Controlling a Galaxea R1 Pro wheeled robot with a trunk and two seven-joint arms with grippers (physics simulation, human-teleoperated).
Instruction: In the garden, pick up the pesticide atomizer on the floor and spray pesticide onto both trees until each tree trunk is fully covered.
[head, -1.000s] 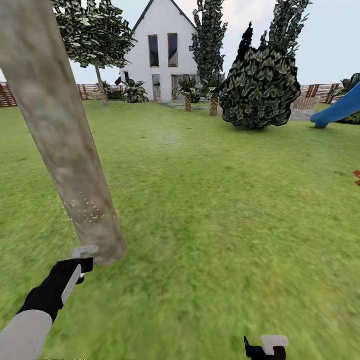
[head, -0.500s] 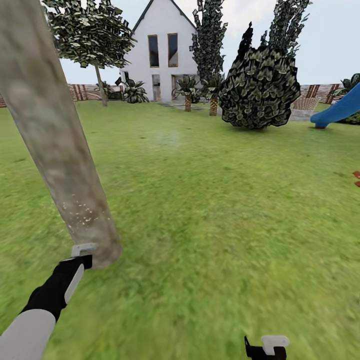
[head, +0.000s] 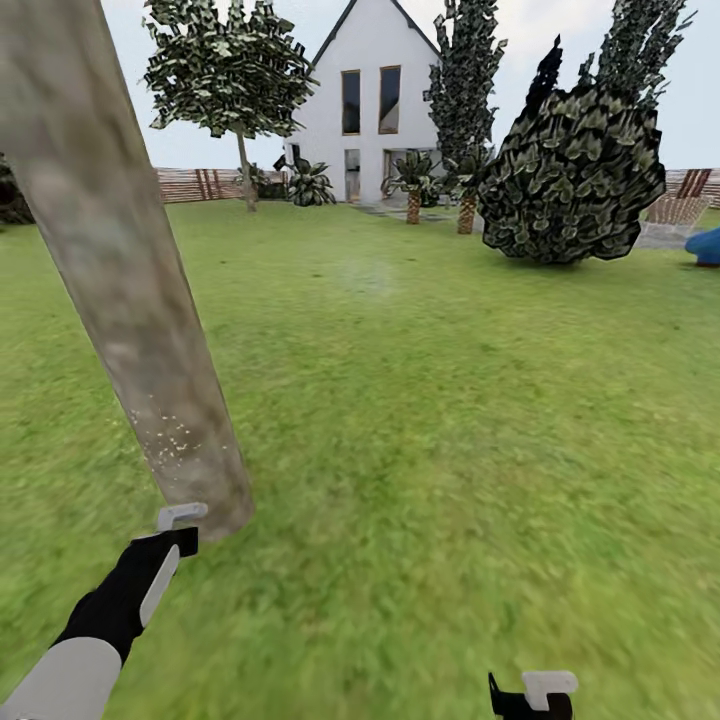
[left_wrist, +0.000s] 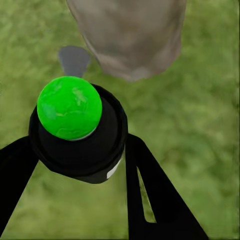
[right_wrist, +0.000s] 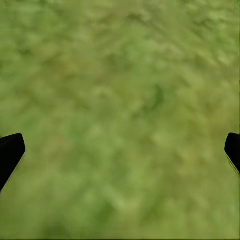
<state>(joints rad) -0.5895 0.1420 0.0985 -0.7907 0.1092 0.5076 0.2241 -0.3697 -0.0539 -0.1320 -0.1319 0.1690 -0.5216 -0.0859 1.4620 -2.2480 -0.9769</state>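
Head view: the left gripper (head: 172, 530) is sitting just beside the base of the near tree trunk (head: 130, 300), which is carrying white pesticide specks (head: 172, 440); left wrist view: its fingers (left_wrist: 150, 195) are clamping the green-capped atomizer (left_wrist: 75, 130); right wrist view: the right gripper's fingers (right_wrist: 10, 152) are standing wide apart over grass (right_wrist: 120, 110).

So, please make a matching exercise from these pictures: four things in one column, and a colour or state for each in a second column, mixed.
Things:
1. left pincer
2. right pincer
3. near tree trunk
4. house

States or colours:
a. white, with tall windows
b. open, over grass
c. shut on the atomizer with a green top
d. grey-tan, with white specks low down

Pairs: 1-c, 2-b, 3-d, 4-a
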